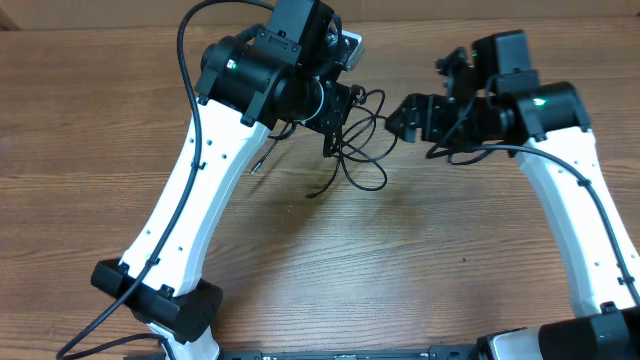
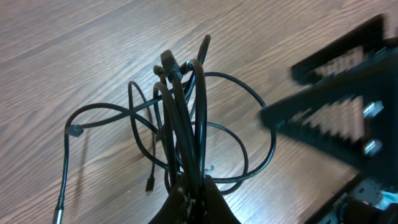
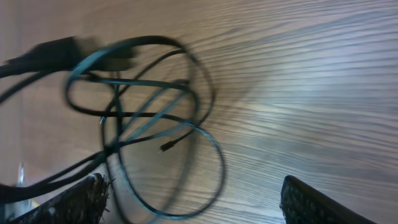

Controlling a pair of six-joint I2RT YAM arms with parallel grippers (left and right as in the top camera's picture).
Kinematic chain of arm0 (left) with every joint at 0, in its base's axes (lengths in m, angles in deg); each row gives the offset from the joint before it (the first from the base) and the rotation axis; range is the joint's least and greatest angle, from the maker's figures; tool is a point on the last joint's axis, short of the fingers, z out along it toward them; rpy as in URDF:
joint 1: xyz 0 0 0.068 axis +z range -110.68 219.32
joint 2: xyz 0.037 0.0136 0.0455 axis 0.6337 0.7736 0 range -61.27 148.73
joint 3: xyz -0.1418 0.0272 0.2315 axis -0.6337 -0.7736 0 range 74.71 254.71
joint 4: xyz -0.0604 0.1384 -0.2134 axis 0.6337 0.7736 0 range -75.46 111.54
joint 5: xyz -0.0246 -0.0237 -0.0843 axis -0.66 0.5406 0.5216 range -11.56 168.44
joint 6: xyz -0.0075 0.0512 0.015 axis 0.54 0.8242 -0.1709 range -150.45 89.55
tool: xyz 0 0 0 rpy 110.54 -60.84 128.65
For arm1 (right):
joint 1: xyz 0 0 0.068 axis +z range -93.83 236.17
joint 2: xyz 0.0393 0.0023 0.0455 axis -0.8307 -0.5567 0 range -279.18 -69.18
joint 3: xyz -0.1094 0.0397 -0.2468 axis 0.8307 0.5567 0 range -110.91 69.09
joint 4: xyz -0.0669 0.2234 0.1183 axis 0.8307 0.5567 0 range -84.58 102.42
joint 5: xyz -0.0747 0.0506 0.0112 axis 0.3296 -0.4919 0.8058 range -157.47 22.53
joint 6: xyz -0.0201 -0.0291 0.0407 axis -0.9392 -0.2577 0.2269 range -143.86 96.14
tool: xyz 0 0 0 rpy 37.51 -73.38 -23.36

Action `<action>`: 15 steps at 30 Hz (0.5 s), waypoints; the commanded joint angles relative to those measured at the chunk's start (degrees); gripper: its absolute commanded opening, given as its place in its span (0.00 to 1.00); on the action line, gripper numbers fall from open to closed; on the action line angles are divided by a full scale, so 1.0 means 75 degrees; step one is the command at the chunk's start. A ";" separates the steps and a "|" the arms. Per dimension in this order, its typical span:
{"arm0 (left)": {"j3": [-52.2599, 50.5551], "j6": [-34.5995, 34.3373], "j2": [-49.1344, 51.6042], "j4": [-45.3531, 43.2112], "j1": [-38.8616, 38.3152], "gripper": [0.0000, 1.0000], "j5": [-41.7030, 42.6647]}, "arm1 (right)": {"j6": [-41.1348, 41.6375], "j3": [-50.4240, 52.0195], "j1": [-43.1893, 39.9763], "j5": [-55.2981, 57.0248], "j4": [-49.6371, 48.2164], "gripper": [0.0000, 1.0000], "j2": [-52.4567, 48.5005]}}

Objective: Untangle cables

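Note:
The cables [image 1: 362,160] are a tangle of thin black cords hanging in loops over the wooden table between the two arms. My left gripper [image 1: 333,128] is shut on a bunch of strands and holds the bundle up. In the left wrist view the cables [image 2: 180,118] rise from its closed fingers [image 2: 196,198], and small plugs dangle at the ends. My right gripper [image 1: 398,117] is open just right of the tangle. In the right wrist view its fingers [image 3: 193,202] are wide apart, with cable loops [image 3: 155,118] in front of them and one loop passing near the left finger.
The wooden table [image 1: 420,260] spreads all round. A loose cable end [image 1: 318,192] hangs above the table below the bundle, and another end [image 1: 258,163] lies by the left arm. The right gripper shows blurred at the right of the left wrist view [image 2: 336,112].

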 commanded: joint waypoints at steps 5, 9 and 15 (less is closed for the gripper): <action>0.0221 0.0067 -0.0058 -0.0201 -0.0023 0.04 0.1515 | 0.0023 -0.0154 0.0702 -0.0259 -0.0399 0.86 -0.0428; 0.0396 0.0070 -0.0254 -0.0271 -0.0012 0.04 0.1970 | 0.0181 -0.0154 0.0901 -0.0181 -0.0781 0.74 -0.0851; 0.0443 0.0236 -0.0833 0.0006 0.0122 0.04 0.0729 | 0.1483 -0.0154 0.0889 0.1725 -0.0673 0.06 -0.1431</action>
